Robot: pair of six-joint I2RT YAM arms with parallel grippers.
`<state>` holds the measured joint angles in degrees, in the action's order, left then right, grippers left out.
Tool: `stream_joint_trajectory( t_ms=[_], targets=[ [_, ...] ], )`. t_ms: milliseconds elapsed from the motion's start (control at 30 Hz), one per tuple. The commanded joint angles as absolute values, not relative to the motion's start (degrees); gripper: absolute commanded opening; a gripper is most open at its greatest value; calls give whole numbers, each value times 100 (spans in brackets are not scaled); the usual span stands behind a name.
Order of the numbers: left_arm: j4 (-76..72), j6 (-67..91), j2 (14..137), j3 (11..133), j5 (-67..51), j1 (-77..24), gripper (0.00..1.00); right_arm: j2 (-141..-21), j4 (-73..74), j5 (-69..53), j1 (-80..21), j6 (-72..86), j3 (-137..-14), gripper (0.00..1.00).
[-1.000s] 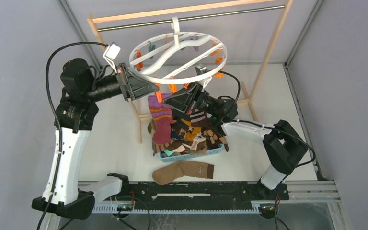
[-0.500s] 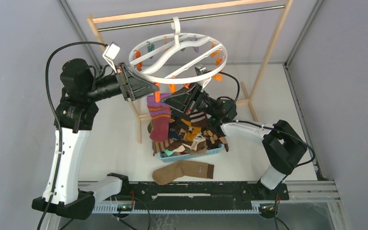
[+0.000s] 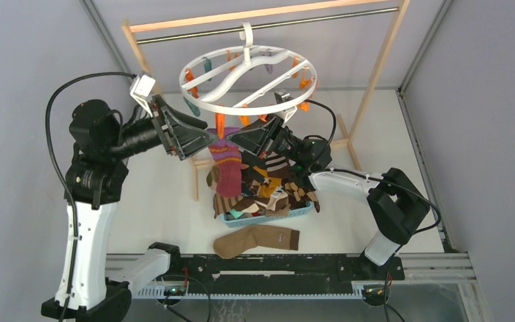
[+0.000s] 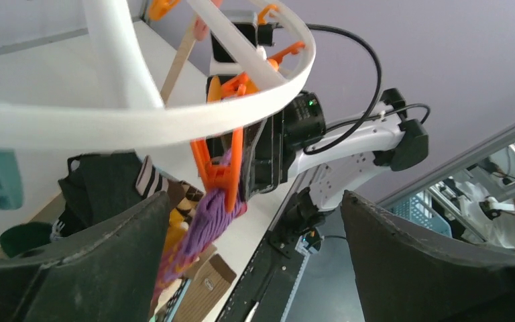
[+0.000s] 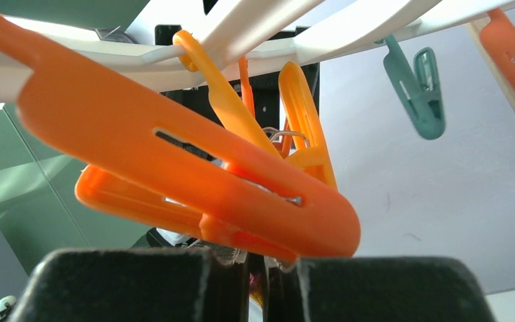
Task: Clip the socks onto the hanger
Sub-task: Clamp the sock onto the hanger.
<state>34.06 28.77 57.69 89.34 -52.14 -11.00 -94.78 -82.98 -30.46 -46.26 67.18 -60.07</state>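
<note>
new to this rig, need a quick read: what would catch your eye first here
The big round white hanger hooked on the rack's metal rod, top centre. Just below it, a purple striped sock hangs from an orange clothespin, near a light-blue basket heaped with socks; a brown sock lies on the table in front.

— What does the hanger (image 3: 236, 72) look like?
— A big white ring with bars across. It hangs by its hook, with orange and teal pegs (image 3: 304, 84) dangling.
— And the socks (image 3: 268, 191)?
— Most sit in a mixed heap under the hanger. A purple stripy sock (image 3: 226, 168) hangs from an orange peg (image 3: 220, 125). One brown sock (image 3: 255, 239) lies flat, farther from the hanger.
</note>
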Motion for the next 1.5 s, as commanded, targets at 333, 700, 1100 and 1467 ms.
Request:
stream_joint_trajectory(
  t_ms=[333, 700, 1100, 1467],
  targets=[
    [3711, 2337, 5568, 8068, -5176, -1055, 59, -9412, -8693, -2881, -4718, 6843, -6103, 20],
    [3666, 2362, 5607, 8355, -5086, -1059, 3, -8957, -8004, -2657, -4603, 6326, -5652, 44],
    [3853, 2085, 5556, 8710, -4663, -1056, 0, -7310, -5117, -2099, -4603, 4295, -5032, 76],
    [3985, 1943, 5499, 8793, -4559, -1055, 0, -6524, -3229, -1037, -4796, 2926, -5027, 78]
  ],
)
